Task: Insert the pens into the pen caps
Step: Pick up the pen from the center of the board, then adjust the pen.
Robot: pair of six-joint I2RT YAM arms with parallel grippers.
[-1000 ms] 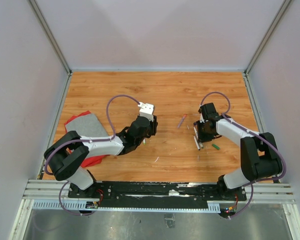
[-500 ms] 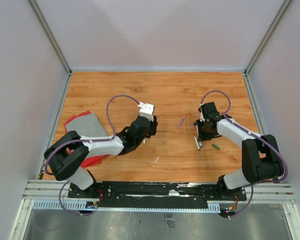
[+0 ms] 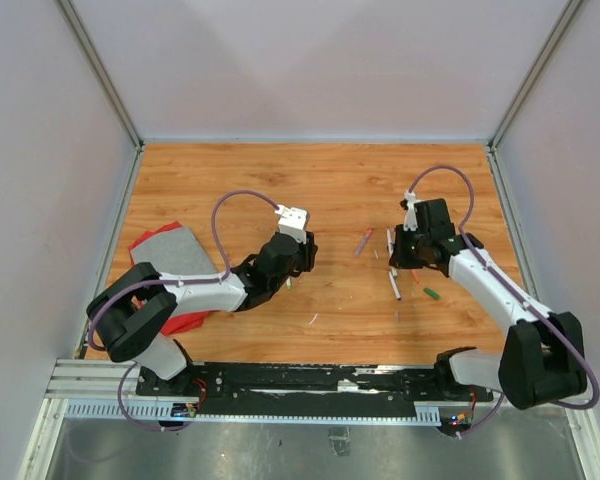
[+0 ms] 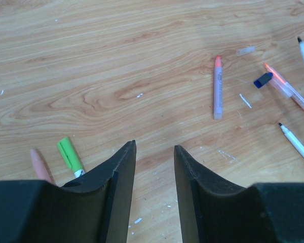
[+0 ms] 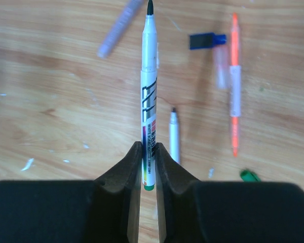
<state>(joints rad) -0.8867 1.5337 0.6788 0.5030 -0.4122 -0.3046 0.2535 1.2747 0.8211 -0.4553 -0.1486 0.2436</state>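
Pen held over a wooden table [image 3: 330, 190].
Left gripper [image 4: 154, 147] hangs parted and empty near a green cap [image 4: 71, 154]; right gripper [image 5: 148, 148] is clamped on a white pen [image 5: 150, 76], above a blue cap [image 5: 206, 40] lying loose.

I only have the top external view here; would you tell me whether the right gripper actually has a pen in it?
Observer: Yes. The right wrist view shows the right gripper shut on a white pen, gripped near its green end.
Operator: Thank you. Which way does its tip point?
Observer: The black tip is uncapped and points straight out ahead, away from the gripper.
Operator: And is the left gripper holding anything?
Observer: No. In the left wrist view the left gripper is open with nothing in it; a green cap lies on the table close beside it.
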